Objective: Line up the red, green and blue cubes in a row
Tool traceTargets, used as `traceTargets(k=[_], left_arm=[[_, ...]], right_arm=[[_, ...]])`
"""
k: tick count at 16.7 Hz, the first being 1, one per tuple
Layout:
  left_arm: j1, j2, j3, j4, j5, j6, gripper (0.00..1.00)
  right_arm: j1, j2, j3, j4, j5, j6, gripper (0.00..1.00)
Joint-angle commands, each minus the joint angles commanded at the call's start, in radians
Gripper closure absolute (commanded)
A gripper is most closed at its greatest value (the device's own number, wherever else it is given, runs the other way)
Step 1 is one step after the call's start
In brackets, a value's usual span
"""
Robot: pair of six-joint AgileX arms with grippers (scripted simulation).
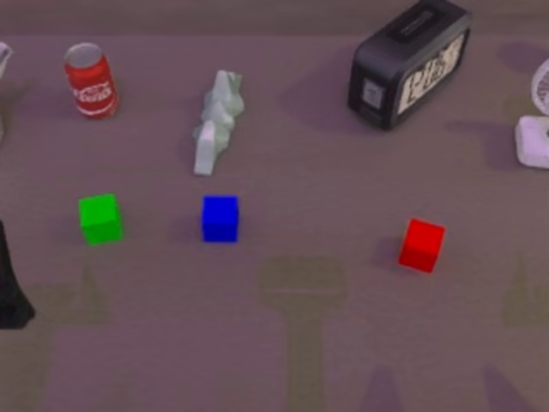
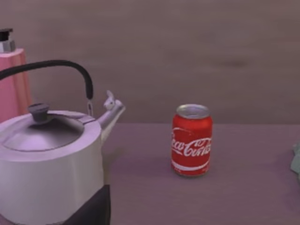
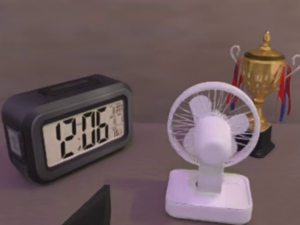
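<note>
Cubes all near side of the can: green just below it, blue right of green, red far right, well apart. They look light, rigid, matte; I'd pinch opposite flat faces. Both my grippers unseen; can't tell state.
</note>
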State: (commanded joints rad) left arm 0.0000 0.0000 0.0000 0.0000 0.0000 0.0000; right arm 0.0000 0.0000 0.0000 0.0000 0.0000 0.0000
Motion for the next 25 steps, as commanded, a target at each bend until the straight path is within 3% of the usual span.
traceTargets(k=[4,8,20,25], left_arm=[[0.0,0.0,0.0,0.0,0.0,0.0,0.0],[0.0,0.0,0.0,0.0,0.0,0.0,0.0],[0.0,0.0,0.0,0.0,0.0,0.0,0.0],[0.0,0.0,0.0,0.0,0.0,0.0,0.0]], right_arm=[[0.01,0.031,0.03,-0.021,-0.001,-0.015,0.0],[0.058,0.22,0.209,-0.142,-0.003,-0.1,0.0],[0.295,1.451,1.101,-0.789,0.003,-0.535,0.0],[0.38,1.84,1.415,-1.007,0.002,-0.686,0.0]])
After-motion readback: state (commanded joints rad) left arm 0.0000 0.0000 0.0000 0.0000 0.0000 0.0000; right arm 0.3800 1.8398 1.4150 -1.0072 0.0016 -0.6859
